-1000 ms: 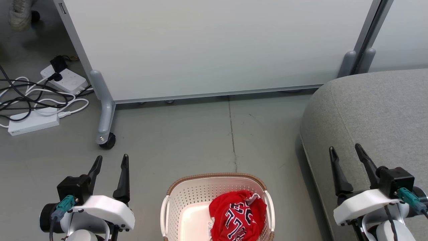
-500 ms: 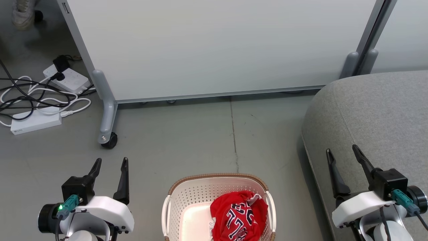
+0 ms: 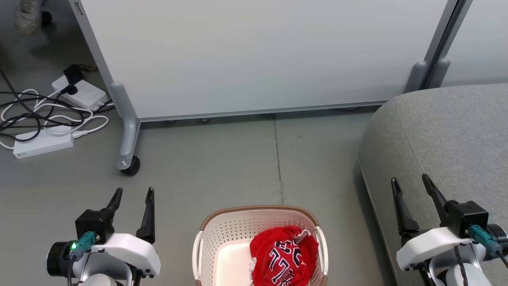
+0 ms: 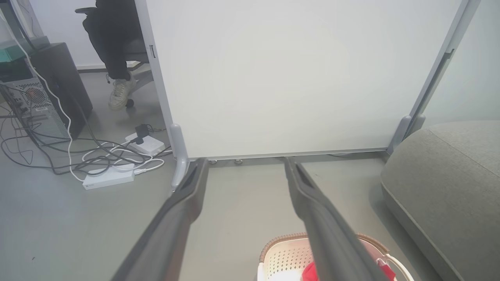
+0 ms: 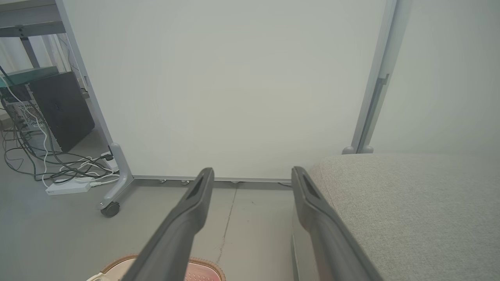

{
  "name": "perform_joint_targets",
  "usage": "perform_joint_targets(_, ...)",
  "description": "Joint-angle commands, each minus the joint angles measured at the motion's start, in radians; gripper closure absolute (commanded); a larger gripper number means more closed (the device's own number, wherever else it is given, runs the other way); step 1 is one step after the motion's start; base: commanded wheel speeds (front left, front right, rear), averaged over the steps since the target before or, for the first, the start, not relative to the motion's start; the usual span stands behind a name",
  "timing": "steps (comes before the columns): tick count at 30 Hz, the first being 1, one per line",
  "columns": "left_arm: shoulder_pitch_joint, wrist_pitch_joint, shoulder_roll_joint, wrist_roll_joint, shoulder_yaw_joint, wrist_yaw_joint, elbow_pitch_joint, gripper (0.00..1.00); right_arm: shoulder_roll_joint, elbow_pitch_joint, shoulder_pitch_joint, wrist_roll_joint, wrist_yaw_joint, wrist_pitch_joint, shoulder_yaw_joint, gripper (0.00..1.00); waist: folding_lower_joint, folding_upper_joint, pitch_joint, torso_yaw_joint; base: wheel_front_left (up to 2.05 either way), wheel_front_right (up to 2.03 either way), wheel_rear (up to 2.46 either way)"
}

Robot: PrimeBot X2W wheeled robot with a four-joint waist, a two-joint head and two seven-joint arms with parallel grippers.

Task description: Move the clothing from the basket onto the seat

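Compared with a second ago, the whole head view has shifted slightly, so I log camera motion, not object motion. The clothing (image 3: 283, 258) sits as before in the 3 o'clock half of the basket (image 3: 222, 232). A green light (image 3: 72, 246) on the left wrist plug is lit now; it was dark a second ago.

Left claw (image 3: 134, 190) at 7 o'clock: released, fingers spread, empty, over bare floor (image 3: 222, 159). Right claw (image 3: 409, 178) at 4 o'clock: released, empty, above the near edge of the seat (image 3: 448, 131). Basket at 6 o'clock, between the two arms and apart from both.

Writing: black white-edged letters on the jersey, crumpled; I cannot read a word. A sticker (image 3: 251, 265) on the basket floor is partly hidden by the cloth and unreadable. The mark on the power strip (image 3: 41, 145) at 9 o'clock is too small to read.

View differences: the head view catches a shoe (image 3: 27, 18) at 11 o'clock beside the partition panel (image 3: 258, 55). The left wrist view adds the person's dark trouser leg (image 4: 113, 43) and a computer tower (image 4: 27, 101). The right wrist view shows the seat's top surface at 4 o'clock.
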Motion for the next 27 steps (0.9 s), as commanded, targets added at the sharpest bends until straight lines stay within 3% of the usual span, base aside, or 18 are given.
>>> perform_joint_targets(1, -0.002, -0.005, 0.006, -0.004, -0.001, 0.005, 0.001, 0.0, -0.002, 0.002, -0.004, 0.006, 0.002, -0.007, -0.005, 0.0, 0.0, -0.0001, 0.001, 0.0, 0.0, 0.0, 0.0)
perform_joint_targets(12, -0.018, -0.01, 0.01, -0.006, -0.008, 0.012, -0.008, 0.0, -0.001, 0.0, -0.021, 0.011, 0.002, -0.01, 0.0, 0.0, 0.0, -0.0001, 0.029, -0.003, 0.0, 0.0, 0.0)
perform_joint_targets(27, -0.133, -0.028, -0.032, 0.01, -0.083, -0.031, 0.061, 0.0, -0.001, -0.078, -0.107, 0.049, 0.002, -0.014, -0.01, 0.0, 0.0, -0.0001, 0.232, -0.054, 0.0, 0.0, 0.0)
